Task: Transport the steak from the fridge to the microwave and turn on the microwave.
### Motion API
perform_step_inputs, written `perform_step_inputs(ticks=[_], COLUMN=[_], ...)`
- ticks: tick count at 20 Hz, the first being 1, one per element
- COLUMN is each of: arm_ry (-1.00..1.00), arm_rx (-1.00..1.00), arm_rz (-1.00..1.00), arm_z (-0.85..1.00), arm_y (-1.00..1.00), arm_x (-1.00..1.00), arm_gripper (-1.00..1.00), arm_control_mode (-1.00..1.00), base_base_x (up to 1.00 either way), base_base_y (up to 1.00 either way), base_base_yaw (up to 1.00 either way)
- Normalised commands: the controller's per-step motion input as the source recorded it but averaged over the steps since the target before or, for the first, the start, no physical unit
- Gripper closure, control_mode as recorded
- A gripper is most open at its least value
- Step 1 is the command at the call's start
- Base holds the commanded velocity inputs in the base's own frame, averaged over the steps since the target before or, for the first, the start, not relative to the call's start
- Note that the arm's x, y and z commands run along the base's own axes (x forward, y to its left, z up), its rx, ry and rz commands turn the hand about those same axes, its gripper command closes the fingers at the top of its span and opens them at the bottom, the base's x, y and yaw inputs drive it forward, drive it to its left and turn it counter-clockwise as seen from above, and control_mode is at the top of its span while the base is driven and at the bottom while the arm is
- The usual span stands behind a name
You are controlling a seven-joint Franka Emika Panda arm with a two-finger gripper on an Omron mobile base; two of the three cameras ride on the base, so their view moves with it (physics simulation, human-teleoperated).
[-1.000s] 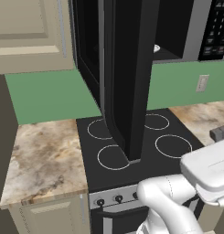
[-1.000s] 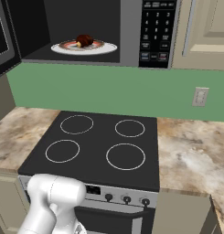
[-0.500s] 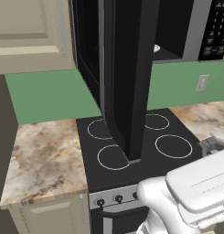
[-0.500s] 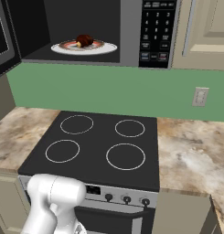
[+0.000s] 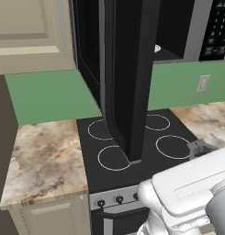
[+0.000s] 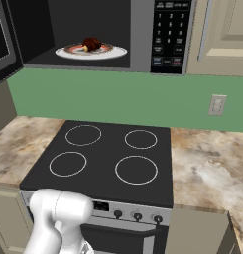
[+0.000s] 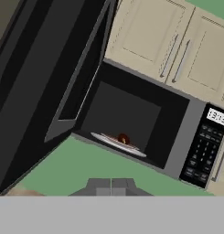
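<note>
Small dark red-brown steak (image 6: 91, 43) sits on the flat round plate with reddish rim (image 6: 113, 51) inside the wide black microwave (image 6: 138, 34), upper left of the right base frame; the hand view has it mid-frame, centre of the cavity. Microwave's dark glass door (image 5: 127, 78) hangs wide open, a tall slab down the middle of the left base frame over the black stove with ring burners (image 6: 108, 161). Keypad of small white buttons (image 6: 168, 34) sits right of the cavity. Gripper (image 7: 111, 186) at the bottom of the hand view: fingertips together, holding nothing, well back from the oven. Versus a second ago steak, plate and door are unchanged; only the white arm has swung further into the left base frame's lower right. Transport looks done; door closing and start button remain.
</note>
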Motion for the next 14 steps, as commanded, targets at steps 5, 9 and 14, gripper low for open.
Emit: perform_step_inputs(ticks=[5,9,14], arm_ry=[0.0,0.0,0.0], arm_rx=[-0.02,-0.03,-0.03], arm_rz=[-0.04,-0.05,-0.05], arm_z=[-0.03,-0.05,-0.04], arm_y=[0.24,0.27,0.26], arm_x=[-0.02,-0.02,0.0], arm_gripper=[1.0,1.0,1.0], arm_control_mode=[-1.0,-1.0,-1.0], base_base_x=[0.0,0.0,0.0], base_base_y=[0.0,0.0,0.0], base_base_yaw=[0.0,0.0,0.0])
